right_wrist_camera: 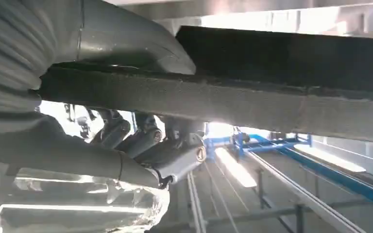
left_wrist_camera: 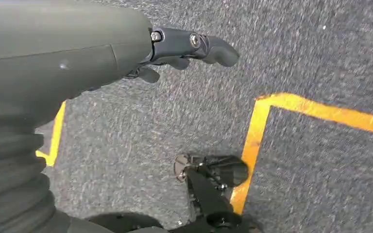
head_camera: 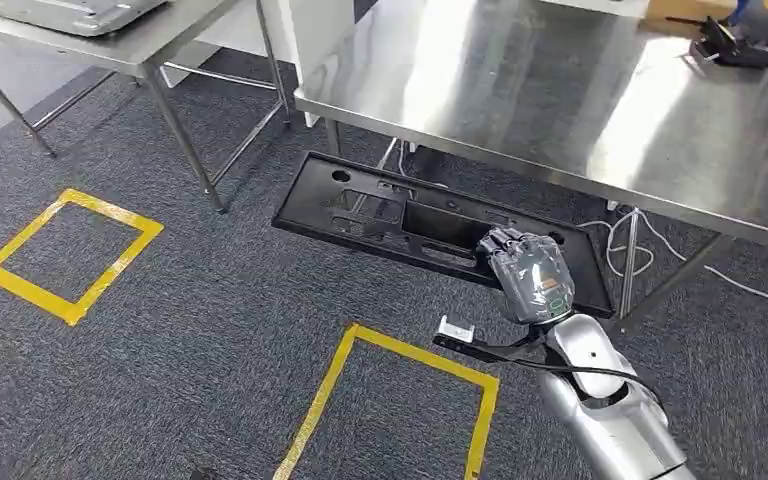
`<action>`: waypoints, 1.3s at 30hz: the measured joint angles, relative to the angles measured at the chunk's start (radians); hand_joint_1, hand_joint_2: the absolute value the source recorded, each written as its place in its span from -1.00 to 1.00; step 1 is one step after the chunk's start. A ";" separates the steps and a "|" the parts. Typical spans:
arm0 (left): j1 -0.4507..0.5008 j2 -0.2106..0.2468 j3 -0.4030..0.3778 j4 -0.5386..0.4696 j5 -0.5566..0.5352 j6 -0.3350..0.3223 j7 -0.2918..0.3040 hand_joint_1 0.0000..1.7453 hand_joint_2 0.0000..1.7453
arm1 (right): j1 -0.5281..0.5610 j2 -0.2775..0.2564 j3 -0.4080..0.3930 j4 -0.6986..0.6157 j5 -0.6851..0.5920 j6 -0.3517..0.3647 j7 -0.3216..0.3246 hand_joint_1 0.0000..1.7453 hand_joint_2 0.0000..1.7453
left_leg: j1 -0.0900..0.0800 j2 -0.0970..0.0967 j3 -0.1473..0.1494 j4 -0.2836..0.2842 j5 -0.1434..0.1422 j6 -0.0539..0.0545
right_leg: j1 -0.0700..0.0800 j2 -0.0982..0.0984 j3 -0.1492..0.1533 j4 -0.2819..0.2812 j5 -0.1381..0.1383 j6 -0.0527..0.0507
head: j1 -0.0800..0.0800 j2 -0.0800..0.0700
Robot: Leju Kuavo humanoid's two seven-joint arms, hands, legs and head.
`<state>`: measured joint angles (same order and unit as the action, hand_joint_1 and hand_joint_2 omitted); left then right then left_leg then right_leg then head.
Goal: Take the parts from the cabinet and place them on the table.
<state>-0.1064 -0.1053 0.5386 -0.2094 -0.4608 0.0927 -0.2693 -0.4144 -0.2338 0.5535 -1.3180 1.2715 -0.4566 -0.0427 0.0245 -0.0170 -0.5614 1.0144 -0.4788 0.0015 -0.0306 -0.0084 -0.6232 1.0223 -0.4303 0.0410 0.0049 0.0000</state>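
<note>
So the right hand (head_camera: 531, 277) has a firm grip on the long black panel (head_camera: 400, 220), grabbing it near its right end. The fingers (right_wrist_camera: 141, 138) wrap one face while the thumb (right_wrist_camera: 141, 43) presses the other, so the edge of the part is clamped between them. The panel is a flat black plastic piece with cutouts and a big rectangular opening, held up off the carpet (head_camera: 210, 330) and stretching out to the left from the hand. It sits just in front of the near edge of the steel table (head_camera: 580, 100), lower than the tabletop.

The left hand (left_wrist_camera: 175, 48) hangs over the carpet with nothing in it, fingers loosely extended and apart.

On the floor there are two yellow tape squares, one (head_camera: 70, 255) off to the left and one (head_camera: 400, 400) nearer, just left of the right arm. A second metal table (head_camera: 130, 45) stands at the far left, and some dark object (head_camera: 725, 45) sits on the far right corner of the steel table; can't tell what it is.
</note>
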 joint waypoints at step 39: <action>-0.001 -0.010 0.016 0.000 -0.006 0.000 0.008 -1.00 1.00 | -0.040 0.015 0.002 0.026 -0.042 0.018 -0.011 0.96 1.00 | -0.007 0.018 -0.164 0.308 -0.131 -0.007 | 0.002 0.041 0.016 -0.021 0.018 -0.035 | -0.013 0.000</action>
<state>-0.1077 -0.1152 0.5547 -0.2094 -0.4665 0.0931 -0.2613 -0.4548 -0.2190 0.5554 -1.2917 1.2291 -0.4391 -0.0534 0.0179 0.0012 -0.7251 1.3221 -0.6101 -0.0054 -0.0285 0.0329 -0.6075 1.0009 -0.4123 0.0058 -0.0076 0.0000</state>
